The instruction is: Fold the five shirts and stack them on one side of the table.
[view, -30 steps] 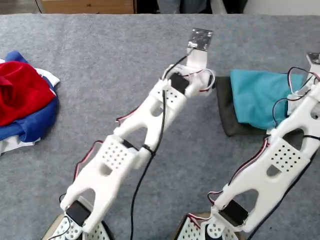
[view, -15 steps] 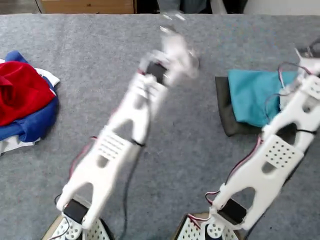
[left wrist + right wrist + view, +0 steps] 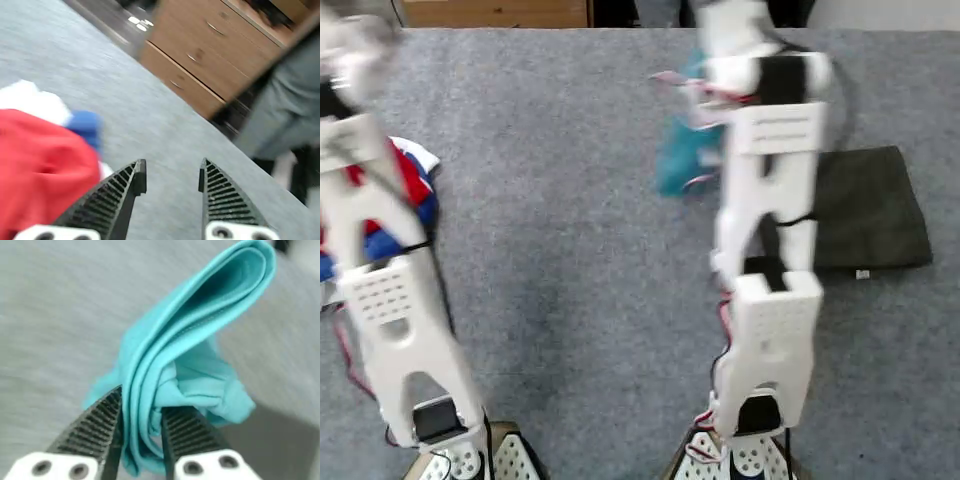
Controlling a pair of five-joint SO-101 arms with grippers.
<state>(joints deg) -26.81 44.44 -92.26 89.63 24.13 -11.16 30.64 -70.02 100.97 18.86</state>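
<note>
in right gripper (image 3: 141, 407): teal shirt (image 3: 210, 325), pinched

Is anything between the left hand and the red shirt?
Nothing visible. The left hand is open just beside the red shirt, which lies uncovered on top of the pile, over a blue shirt and a white shirt. Bare table lies ahead of the hand.

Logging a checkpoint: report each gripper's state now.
Left gripper: open, holding nothing.
Right gripper: shut on the crumpled teal fabric shirt.
</note>
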